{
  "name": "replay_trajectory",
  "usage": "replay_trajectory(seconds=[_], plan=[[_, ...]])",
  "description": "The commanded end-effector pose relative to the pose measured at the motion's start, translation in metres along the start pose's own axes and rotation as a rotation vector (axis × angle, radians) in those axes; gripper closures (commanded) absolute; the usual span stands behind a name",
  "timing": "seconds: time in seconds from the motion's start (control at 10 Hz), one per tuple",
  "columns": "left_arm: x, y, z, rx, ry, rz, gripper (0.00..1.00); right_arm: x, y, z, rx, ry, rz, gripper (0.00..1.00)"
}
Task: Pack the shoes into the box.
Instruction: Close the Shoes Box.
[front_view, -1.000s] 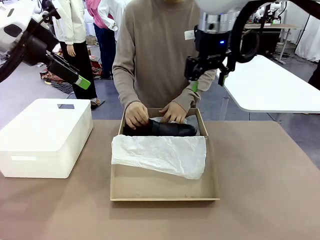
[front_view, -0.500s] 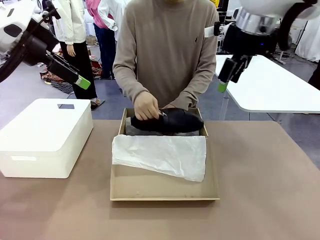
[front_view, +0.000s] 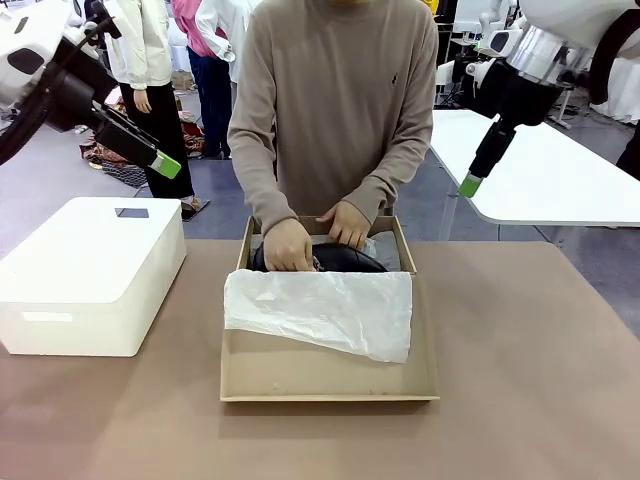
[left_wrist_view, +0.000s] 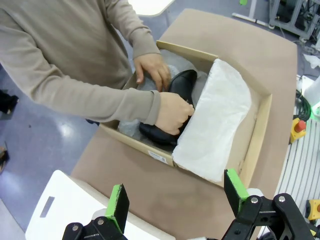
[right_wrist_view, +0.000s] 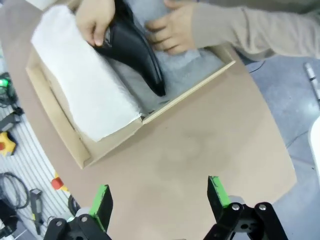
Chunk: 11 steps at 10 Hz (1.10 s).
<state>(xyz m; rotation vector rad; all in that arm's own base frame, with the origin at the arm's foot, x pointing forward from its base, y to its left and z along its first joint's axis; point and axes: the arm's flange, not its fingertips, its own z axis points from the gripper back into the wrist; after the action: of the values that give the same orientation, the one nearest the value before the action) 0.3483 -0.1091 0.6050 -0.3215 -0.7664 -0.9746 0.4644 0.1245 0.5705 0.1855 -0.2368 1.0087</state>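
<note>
Front view: black shoe (front_view: 345, 260) lying in far end of box (front_view: 425, 385), held by person's hands (front_view: 287, 245); white tissue (front_view: 320, 310) draped across box middle. Left wrist view: left gripper (left_wrist_view: 176, 192) spread wide, holding nothing; small white label (left_wrist_view: 157, 156) on box wall, print illegible. Right wrist view: right gripper (right_wrist_view: 160, 195) spread wide, empty, over table (right_wrist_view: 200, 140).

Front view: shoe (front_view: 350, 261) mostly hidden behind tissue paper (front_view: 320, 310) and person's hand (front_view: 287, 247), strap unreadable. Whether a second shoe lies beneath: can't tell. White box (front_view: 90, 270) cut by left edge. Left wrist view: hand covers shoe's middle.
</note>
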Motion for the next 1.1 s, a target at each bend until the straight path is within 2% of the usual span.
replay_trajectory(seconds=[0.0,0.5,1.0], plan=[[0.0,0.0,0.0,-0.017,-0.011,-0.003,0.0,0.004,0.003,0.003,-0.014,0.003,0.0,0.0],[0.0,0.0,0.0,-0.017,-0.011,-0.003,0.0,0.003,0.003,-0.001,-0.001,0.003,0.008,0.0],[0.0,0.0,0.0,-0.017,-0.011,-0.003,0.0,-0.042,-0.024,0.017,0.029,-0.203,0.167,0.0]])
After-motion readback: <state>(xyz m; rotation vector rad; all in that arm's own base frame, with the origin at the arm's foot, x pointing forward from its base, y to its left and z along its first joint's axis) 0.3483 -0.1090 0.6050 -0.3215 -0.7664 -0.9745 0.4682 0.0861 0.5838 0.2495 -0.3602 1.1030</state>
